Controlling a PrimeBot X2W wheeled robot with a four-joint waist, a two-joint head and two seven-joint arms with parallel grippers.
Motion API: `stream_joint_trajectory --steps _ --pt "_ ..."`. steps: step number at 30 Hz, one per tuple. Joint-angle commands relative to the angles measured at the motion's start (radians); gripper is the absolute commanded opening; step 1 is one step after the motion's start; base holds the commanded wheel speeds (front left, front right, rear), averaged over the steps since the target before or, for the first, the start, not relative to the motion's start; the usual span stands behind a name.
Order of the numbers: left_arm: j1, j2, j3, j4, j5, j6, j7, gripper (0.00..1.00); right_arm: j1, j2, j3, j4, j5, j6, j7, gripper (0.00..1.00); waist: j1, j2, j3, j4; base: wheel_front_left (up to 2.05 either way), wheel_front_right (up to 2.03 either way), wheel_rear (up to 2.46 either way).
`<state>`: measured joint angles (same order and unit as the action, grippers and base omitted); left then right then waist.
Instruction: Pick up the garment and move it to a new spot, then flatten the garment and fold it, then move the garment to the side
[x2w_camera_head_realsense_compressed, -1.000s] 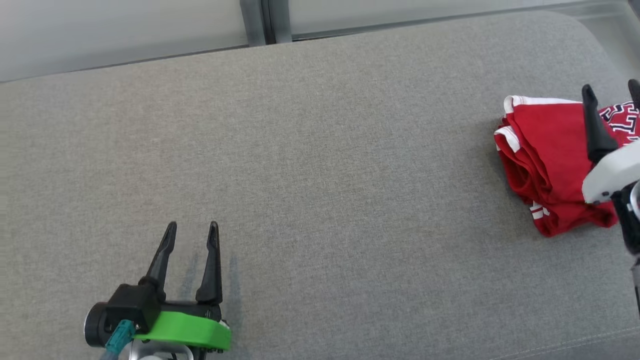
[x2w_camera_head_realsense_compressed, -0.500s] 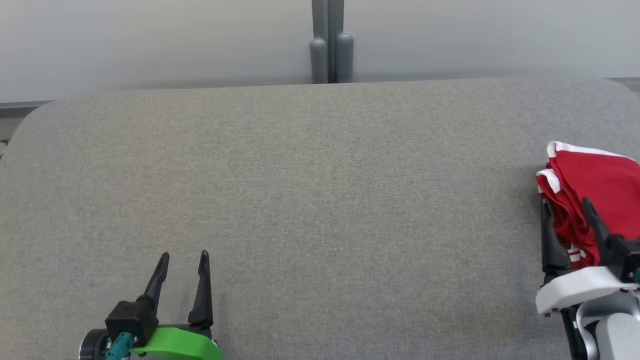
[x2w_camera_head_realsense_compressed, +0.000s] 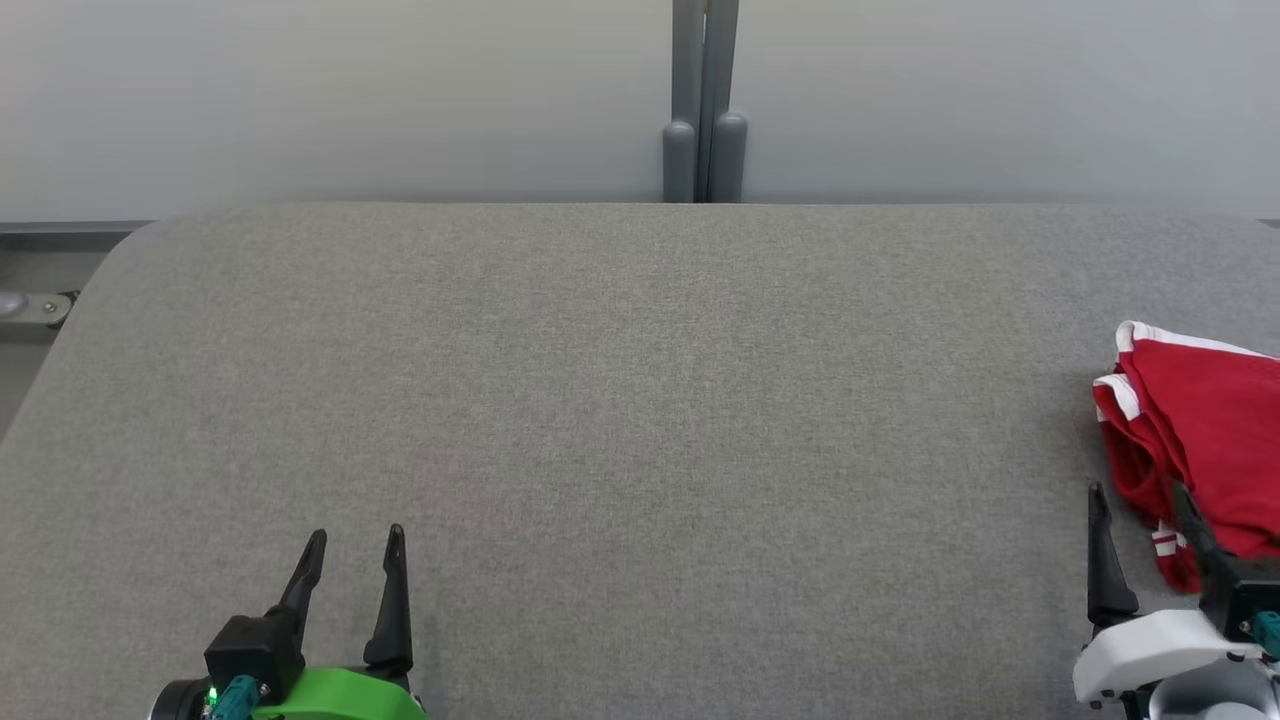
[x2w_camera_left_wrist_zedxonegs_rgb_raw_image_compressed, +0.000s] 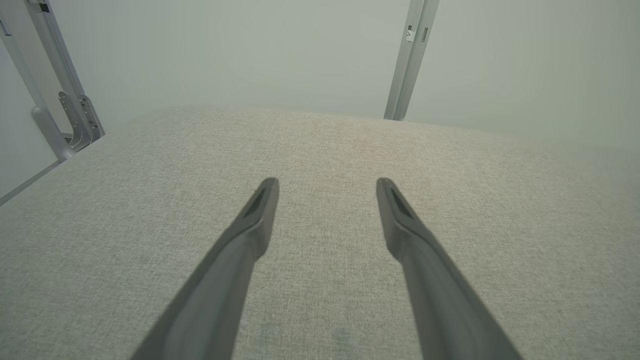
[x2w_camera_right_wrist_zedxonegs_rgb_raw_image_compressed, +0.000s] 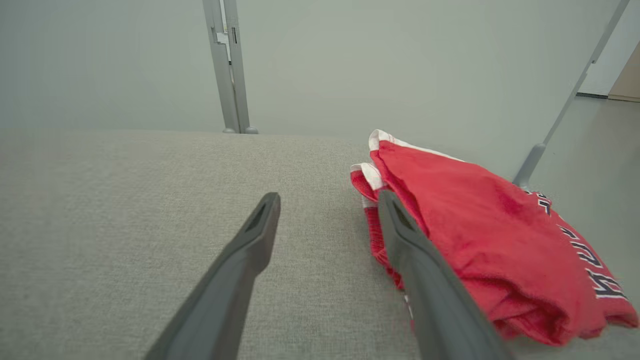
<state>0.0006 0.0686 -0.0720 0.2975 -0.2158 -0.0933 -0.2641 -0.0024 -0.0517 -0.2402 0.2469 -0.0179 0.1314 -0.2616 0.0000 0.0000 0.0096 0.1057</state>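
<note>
The red garment (x2w_camera_head_realsense_compressed: 1205, 440) lay folded at the right end of the table (x2w_camera_head_realsense_compressed: 640, 400), partly cut off. Its dark letters (x2w_camera_right_wrist_zedxonegs_rgb_raw_image_compressed: 597, 280) were too bent to read. My left fingers (x2w_camera_head_realsense_compressed: 393, 590) and right fingers (x2w_camera_head_realsense_compressed: 1103, 570) were spread, holding nothing.

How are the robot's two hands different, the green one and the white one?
The left gripper has a green mount; the right gripper has a white one. The left is over bare grey fabric surface; the right is beside the red garment. Both have open, empty jaws.
</note>
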Motion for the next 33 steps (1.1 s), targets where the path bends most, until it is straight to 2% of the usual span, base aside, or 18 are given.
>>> stream_joint_trajectory --steps 1,22,33 --pt "0.013 -0.001 0.006 0.003 0.008 -0.003 0.000 1.00 0.015 -0.001 -0.007 -0.007 -0.011 -0.002 -0.004 1.00 0.0000 0.0000 -0.009 -0.013 0.00 0.00 0.00" --pt "0.018 -0.014 0.051 0.007 0.009 -0.016 0.000 1.00 0.013 0.000 0.010 -0.020 -0.053 -0.002 -0.004 1.00 0.0000 0.0000 -0.020 -0.090 0.00 0.00 0.00" --pt "0.010 -0.016 0.061 0.015 0.013 -0.021 0.000 1.00 -0.004 0.000 0.027 0.002 -0.063 -0.002 -0.004 1.00 0.0000 0.0000 -0.012 -0.100 0.00 0.00 0.00"
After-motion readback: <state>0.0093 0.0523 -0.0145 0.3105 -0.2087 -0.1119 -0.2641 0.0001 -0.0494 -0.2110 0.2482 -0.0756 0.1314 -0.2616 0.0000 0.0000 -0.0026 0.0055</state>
